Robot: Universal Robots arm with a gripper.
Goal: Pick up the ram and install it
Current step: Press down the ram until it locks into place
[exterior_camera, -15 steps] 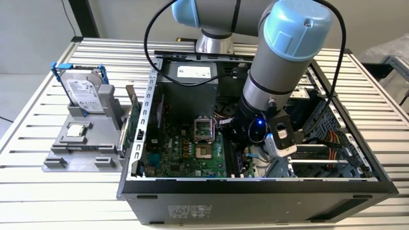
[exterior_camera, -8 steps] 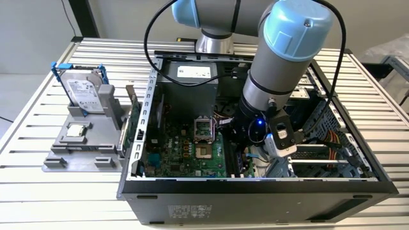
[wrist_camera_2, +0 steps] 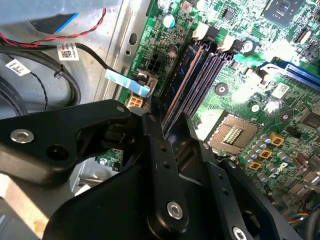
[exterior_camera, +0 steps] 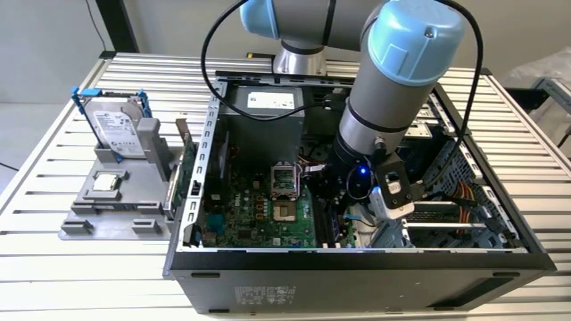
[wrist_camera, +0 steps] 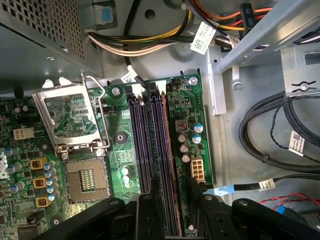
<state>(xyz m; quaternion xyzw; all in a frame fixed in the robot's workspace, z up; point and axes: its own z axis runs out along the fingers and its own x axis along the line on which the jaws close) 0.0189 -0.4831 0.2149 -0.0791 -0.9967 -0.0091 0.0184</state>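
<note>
Black jaws straddle the dark, thin ram (wrist_camera: 169, 165) seated in its slot.

The bench (exterior_camera: 53, 267) was slotted aluminium, its ribs pale grey under even, diffuse light. Behind its far edge stood a plain light-grey wall (exterior_camera: 45, 47), crossed by a dark vertical post (exterior_camera: 119, 25) near the far left corner. Past the right edge, blurred pale equipment (exterior_camera: 549, 83) was visible.
</note>
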